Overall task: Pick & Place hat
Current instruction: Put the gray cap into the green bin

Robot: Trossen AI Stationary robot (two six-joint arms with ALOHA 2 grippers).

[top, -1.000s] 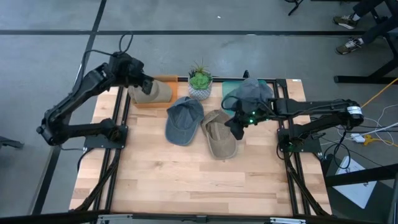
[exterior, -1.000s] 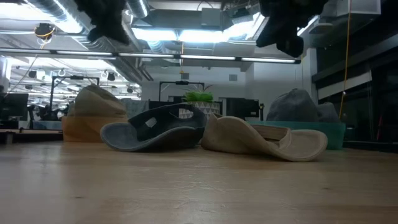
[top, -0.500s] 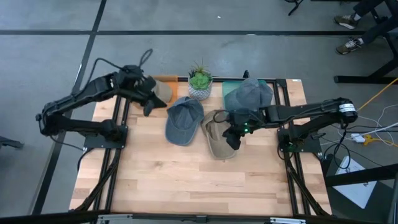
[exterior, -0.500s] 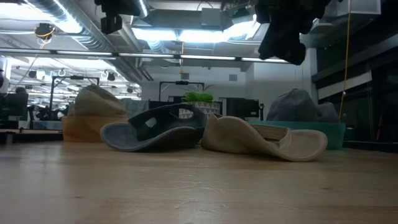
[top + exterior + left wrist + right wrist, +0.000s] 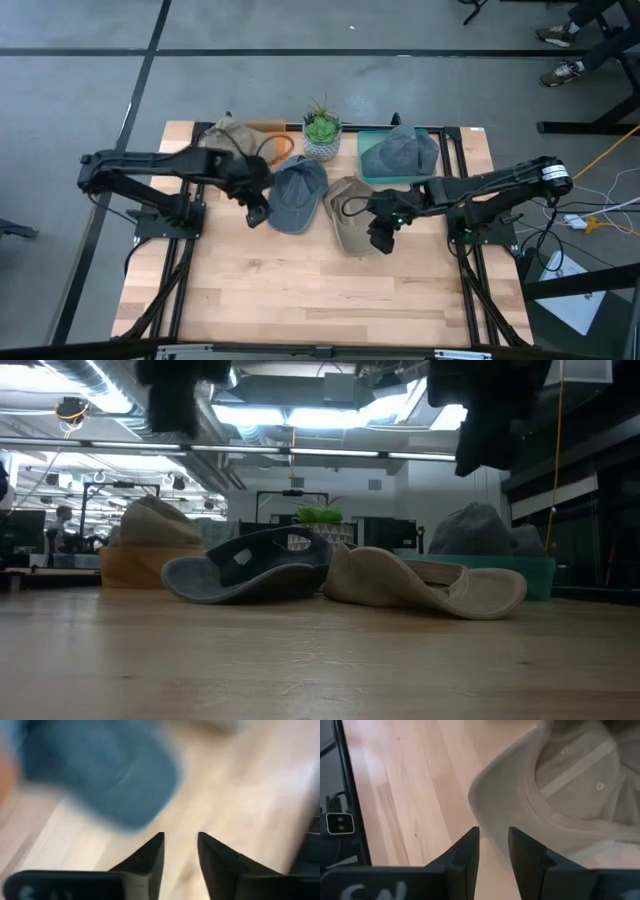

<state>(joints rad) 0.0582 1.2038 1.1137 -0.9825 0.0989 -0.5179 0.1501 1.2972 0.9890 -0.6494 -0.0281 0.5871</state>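
Observation:
A blue cap (image 5: 297,190) lies upside down mid-table; in the low view the blue cap (image 5: 250,565) shows its open inside and raised rim. An upside-down tan cap (image 5: 350,212) lies to its right, showing its inside (image 5: 570,780). My left gripper (image 5: 256,208) hovers open just left of the blue cap (image 5: 100,775), touching nothing. My right gripper (image 5: 383,238) hovers open above the tan cap's near right edge, its brim (image 5: 505,805) just ahead of the fingers. Another tan hat (image 5: 235,140) sits on an orange tray, and a grey-blue hat (image 5: 400,152) on a teal tray.
A small potted plant (image 5: 321,128) stands at the far edge between the two trays. Bare wood (image 5: 300,290) stretches across the near half of the table. Black frame rails (image 5: 190,240) run along both sides. A person's shoes (image 5: 560,50) show on the floor far right.
My left gripper has swung from the tan hat on the orange tray toward the near edge and the right, ending beside the blue cap. My right gripper has moved toward the near edge over the tan cap. The caps have stayed where they were.

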